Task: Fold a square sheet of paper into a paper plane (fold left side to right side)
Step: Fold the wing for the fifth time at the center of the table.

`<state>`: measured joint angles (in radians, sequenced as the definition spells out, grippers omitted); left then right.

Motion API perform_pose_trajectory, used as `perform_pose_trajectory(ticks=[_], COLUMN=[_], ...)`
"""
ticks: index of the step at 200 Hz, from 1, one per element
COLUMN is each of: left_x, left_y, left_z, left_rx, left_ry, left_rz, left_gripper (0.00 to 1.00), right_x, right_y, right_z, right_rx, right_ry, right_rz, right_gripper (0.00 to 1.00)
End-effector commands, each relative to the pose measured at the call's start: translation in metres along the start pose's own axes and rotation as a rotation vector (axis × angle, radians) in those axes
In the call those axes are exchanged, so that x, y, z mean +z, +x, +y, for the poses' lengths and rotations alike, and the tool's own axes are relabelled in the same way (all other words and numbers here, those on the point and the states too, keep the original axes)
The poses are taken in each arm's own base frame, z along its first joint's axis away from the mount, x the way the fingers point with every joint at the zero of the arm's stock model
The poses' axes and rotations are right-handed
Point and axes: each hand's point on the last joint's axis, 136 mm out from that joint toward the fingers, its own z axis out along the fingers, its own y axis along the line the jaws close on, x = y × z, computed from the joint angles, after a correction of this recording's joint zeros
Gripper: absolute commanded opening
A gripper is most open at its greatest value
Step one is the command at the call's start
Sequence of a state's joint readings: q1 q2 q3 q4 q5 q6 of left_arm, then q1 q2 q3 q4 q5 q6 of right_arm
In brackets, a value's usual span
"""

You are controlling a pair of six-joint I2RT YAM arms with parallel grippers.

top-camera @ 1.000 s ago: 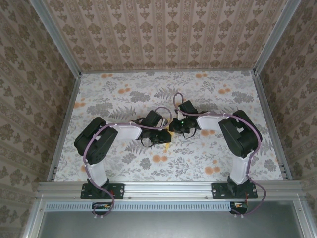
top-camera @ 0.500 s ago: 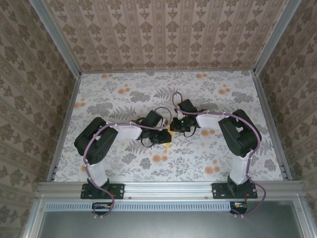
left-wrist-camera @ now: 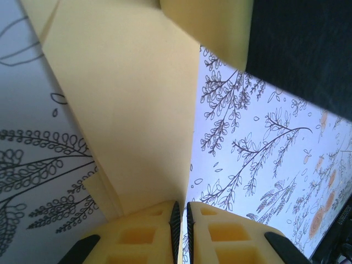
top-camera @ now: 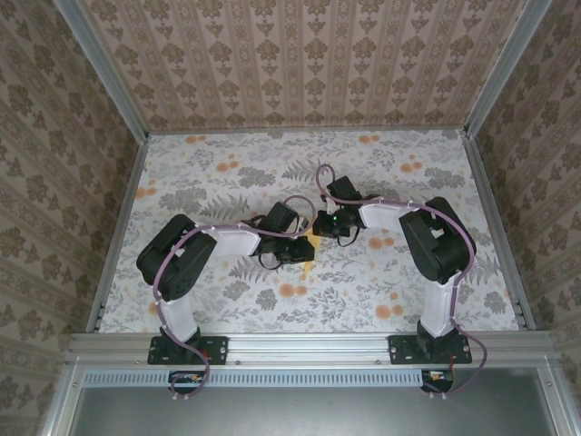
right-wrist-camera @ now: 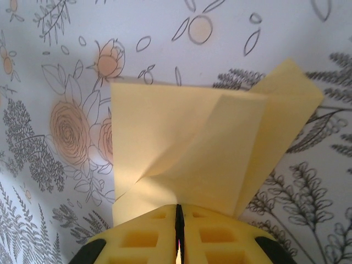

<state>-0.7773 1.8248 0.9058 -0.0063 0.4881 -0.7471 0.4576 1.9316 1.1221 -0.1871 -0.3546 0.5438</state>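
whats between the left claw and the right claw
The folded yellow paper spans that gap; left claw and right claw each pinch it, seen in both wrist views.

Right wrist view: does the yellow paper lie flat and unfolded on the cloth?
No, the yellow paper shows overlapping folded flaps and visible creases.

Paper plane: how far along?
Done: the yellow paper carries several creases and overlapping flaps. In hand: the left gripper and the right gripper are each shut on an edge of it. Left: it is not a narrow dart with a sharp tip yet, so more folds remain.
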Motion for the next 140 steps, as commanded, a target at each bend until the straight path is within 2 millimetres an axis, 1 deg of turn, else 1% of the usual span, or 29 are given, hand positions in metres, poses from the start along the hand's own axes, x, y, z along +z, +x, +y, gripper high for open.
perform_pose_trajectory(ticks=[1, 69, 98, 140], left_x=[0.013, 0.014, 0.014, 0.014], left_y=[0.035, 0.036, 0.037, 0.037], left_z=[0.042, 0.043, 0.043, 0.042], left_rx=[-0.059, -0.062, -0.061, -0.059], left_ry=[-0.133, -0.134, -0.135, -0.135], left_rz=[0.119, 0.123, 0.124, 0.124], left_gripper=[0.16, 0.16, 0.16, 0.16], right_x=[0.0, -0.005, -0.001, -0.001], right_y=[-0.022, -0.047, -0.055, -0.068], right_z=[-0.025, -0.041, -0.048, -0.059], right_rx=[0.002, 0.02, 0.027, 0.038], right_ry=[0.09, 0.106, 0.11, 0.123], right_rz=[-0.054, -0.076, -0.071, -0.079], right_gripper=[0.12, 0.12, 0.12, 0.12])
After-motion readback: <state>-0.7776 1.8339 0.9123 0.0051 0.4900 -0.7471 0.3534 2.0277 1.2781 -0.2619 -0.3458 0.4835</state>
